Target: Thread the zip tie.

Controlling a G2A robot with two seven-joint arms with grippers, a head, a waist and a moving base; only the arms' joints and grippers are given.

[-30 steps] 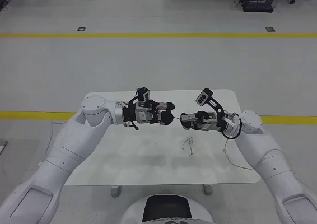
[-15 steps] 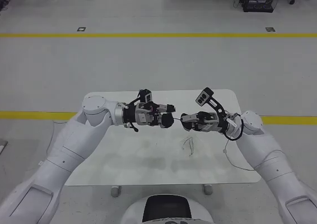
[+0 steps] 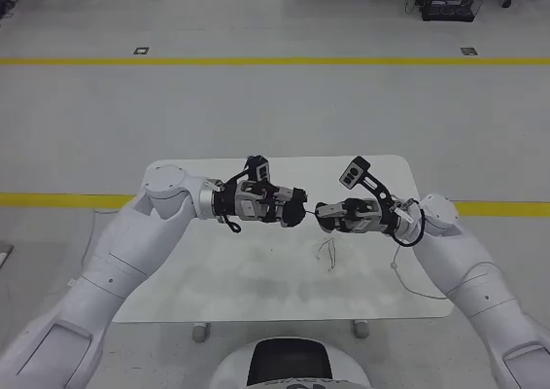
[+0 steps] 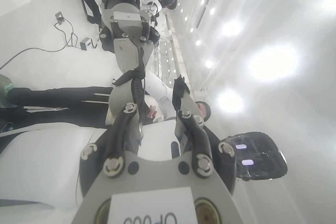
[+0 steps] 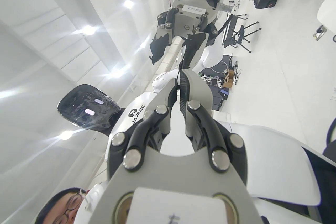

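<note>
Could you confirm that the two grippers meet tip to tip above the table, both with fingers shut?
Not both: the left gripper is open, its fingers standing apart in the left wrist view. The right gripper is shut, and the two do meet tip to tip above the table.

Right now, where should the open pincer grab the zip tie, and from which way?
Probably the short free end of the zip tie poking out of the shut right pincer. It points toward the open left pincer, so come straight in from that side and close across the thin strap, near the right pincer where it bends least.
</note>
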